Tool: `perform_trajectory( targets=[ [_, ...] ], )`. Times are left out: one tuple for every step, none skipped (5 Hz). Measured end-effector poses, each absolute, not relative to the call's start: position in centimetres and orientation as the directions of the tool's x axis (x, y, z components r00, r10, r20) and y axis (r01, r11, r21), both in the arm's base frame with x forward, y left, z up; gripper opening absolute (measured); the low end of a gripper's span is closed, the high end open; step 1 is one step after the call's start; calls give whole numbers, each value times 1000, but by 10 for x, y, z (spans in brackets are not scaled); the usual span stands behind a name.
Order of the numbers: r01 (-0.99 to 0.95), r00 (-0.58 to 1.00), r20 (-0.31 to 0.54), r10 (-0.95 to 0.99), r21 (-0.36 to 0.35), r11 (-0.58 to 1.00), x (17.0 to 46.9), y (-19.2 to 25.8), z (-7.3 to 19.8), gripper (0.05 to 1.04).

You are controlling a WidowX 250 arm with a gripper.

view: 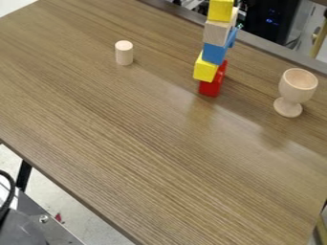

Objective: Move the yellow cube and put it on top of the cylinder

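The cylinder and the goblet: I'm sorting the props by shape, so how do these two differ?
The cylinder has straight sides, while the goblet narrows from a round bowl to a stem and widens again into a foot.
The cylinder is closed on top; the goblet is open and hollow.
The cylinder is clearly smaller than the goblet.
Both are pale, wood-coloured and upright on the table.

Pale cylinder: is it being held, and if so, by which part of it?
It is not held by any part; the cylinder stands upright on the table.
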State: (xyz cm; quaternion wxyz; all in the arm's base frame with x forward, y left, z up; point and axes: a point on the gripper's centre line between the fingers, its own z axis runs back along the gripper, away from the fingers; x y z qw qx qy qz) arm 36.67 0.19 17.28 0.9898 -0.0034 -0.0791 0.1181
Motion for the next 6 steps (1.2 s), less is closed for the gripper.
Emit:
perform_trajectory(
  targets=[
    [-232, 960, 154, 233, -27, 972, 367, 3, 172, 1000],
    [-233, 961, 148, 235, -33, 972, 370, 4, 168, 1000],
    [-233, 960, 149, 235, -32, 972, 374, 5, 166, 1000],
    [-232, 964, 127, 234, -26, 972, 375, 8, 158, 1000],
    [-238, 961, 135, 240, -29, 971, 378, 12, 160, 1000],
    [-244, 960, 131, 246, -29, 969, 380, 16, 157, 953]
  ],
)
